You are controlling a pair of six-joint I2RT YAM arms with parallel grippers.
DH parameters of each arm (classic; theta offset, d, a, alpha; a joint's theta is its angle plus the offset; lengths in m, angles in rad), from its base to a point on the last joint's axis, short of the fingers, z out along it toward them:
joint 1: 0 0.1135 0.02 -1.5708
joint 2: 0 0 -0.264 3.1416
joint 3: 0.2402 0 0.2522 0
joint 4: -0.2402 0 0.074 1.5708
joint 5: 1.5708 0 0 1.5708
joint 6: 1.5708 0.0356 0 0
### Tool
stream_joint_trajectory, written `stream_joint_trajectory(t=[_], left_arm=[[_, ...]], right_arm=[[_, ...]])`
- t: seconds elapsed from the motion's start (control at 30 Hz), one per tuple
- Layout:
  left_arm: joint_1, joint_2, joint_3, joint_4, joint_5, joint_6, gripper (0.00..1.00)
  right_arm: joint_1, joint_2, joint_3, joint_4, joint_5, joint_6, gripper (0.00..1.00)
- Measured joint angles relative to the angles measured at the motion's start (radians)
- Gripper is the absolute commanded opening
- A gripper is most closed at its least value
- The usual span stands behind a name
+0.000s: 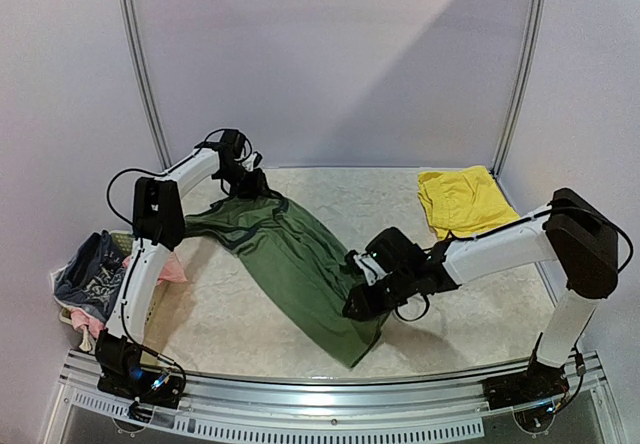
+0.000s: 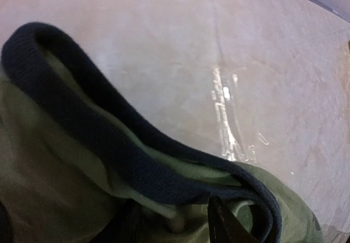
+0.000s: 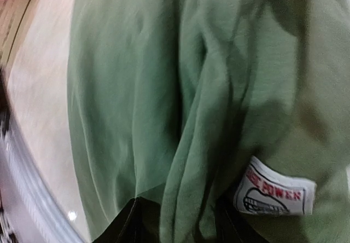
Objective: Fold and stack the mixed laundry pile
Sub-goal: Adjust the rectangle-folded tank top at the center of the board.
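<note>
Across the middle of the table the olive-green sleeveless top lies stretched on a diagonal, from the far left down toward the near centre, with an open gripper at each end. At the far-left end the left gripper is at the garment's dark-trimmed edge; in the left wrist view the navy trim loops up over the pale tabletop, and green cloth is bunched between the fingers, whose jaws are partly open around it. At the near end the right gripper comes in from the right and stands part open at the lower part of the top. In the right wrist view a thick fold of green fabric runs down between its two dark fingers, which stand partway closed around that fold, and the small white hem patch sits just beside them (its red lettering reads partly as "POWER"). The yellow drawstring shorts lie flat at the far right of the table, well apart from the top. At the left edge the pale mesh laundry basket holds the blue-grey patterned piece, heaped at its top, with the pink piece hanging over the side nearest the left arm.
</note>
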Motion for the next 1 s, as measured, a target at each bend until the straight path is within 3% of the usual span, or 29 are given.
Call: stream_joint_trajectory(t=[0.13,0.33,0.47,0.6,0.73,1.0], left_arm=[[-0.025,0.008,0.002,0.018,0.071,0.027,0.43],[-0.079,-0.006,-0.041,0.063,0.114,0.075,0.48],[-0.087,-0.049,-0.110,0.094,0.114,0.092,0.61],[-0.086,-0.107,-0.166,0.110,0.079,0.101,0.69],[-0.084,-0.217,-0.250,0.133,0.010,0.100,0.72],[-0.085,-0.520,-0.568,0.227,-0.099,0.095,0.73]], right_arm=[[0.092,-0.045,-0.024,-0.064,-0.039,0.000,0.48],[0.094,-0.140,0.005,-0.298,0.012,-0.016,0.55],[0.064,-0.187,0.110,-0.362,0.055,-0.045,0.58],[-0.045,-0.186,0.227,-0.330,0.060,-0.058,0.60],[-0.161,-0.058,0.407,-0.293,0.033,-0.089,0.59],[-0.293,0.446,0.929,-0.288,-0.213,-0.129,0.58]])
